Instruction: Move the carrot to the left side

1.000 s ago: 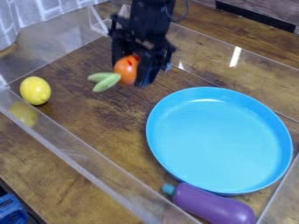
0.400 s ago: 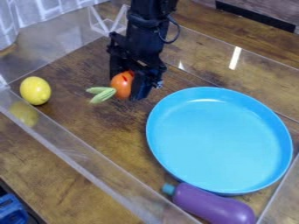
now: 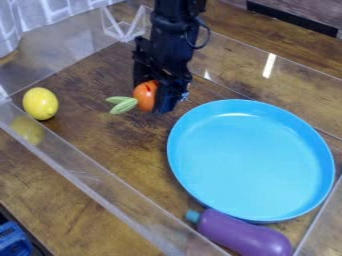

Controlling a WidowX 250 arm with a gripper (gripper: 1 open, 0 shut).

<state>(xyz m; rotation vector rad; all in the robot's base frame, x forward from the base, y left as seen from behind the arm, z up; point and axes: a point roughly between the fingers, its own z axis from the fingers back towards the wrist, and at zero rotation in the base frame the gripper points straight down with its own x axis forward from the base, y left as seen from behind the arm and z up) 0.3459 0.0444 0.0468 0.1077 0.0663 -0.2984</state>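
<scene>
Camera view: the claw (image 3: 154,97) is clamped on the carrot (image 3: 142,96), low over the table (image 3: 94,120) just left of the blue plate (image 3: 251,160). Let go here, it may roll short of the lemon (image 3: 40,102) side. It hangs lower than a second ago.

Even, fairly bright overhead light, low-res and soft all over w/ slight blur on the hand (image 3: 158,92), white glare streaks on the glossy worktop (image 3: 94,80) near the top right and along the clear walls, only a faint shadow under the blue plate (image 3: 251,160).
</scene>
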